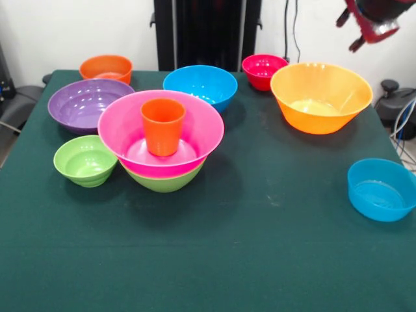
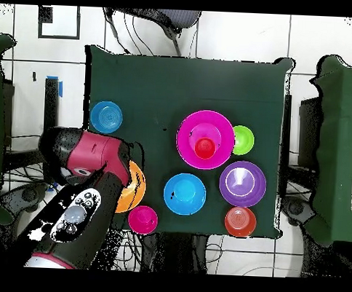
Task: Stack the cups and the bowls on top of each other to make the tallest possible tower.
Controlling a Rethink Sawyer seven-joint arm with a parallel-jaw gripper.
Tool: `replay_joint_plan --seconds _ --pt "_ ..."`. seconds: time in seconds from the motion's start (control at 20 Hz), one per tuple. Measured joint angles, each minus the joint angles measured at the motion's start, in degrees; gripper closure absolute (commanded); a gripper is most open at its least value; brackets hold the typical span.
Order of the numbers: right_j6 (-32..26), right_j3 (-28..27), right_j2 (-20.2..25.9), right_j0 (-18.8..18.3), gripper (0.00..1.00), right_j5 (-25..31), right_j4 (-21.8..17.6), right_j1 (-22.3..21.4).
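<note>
The tower stands left of centre: a green bowl [image 1: 166,181] lowest, a large pink bowl [image 1: 127,127] nested in it, and the orange cup [image 1: 162,125] upright inside the pink one. From above, the cup [image 2: 205,148] shows inside the pink bowl [image 2: 188,134]. My gripper [image 1: 351,31] hangs high at the far right, above the large orange bowl [image 1: 320,97], open and holding nothing. In the overhead view the arm [image 2: 91,159] hides the gripper and covers part of the large orange bowl [image 2: 135,188].
Loose bowls ring the tower: small green [image 1: 84,160], purple [image 1: 84,104], small orange [image 1: 106,67], medium blue [image 1: 200,86], small red [image 1: 263,70]. A small blue bowl [image 1: 382,190] sits near the right table edge. Dark green cloth [image 1: 260,247] covers the table.
</note>
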Motion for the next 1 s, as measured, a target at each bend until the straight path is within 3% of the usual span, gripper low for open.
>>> replay_joint_plan --seconds 0.4,1.0 --pt "0.0 -0.6 0.0 -0.8 0.0 0.9 0.0 -2.6" --pt "0.0 -3.0 0.0 -2.5 0.0 -0.9 0.0 -2.3"
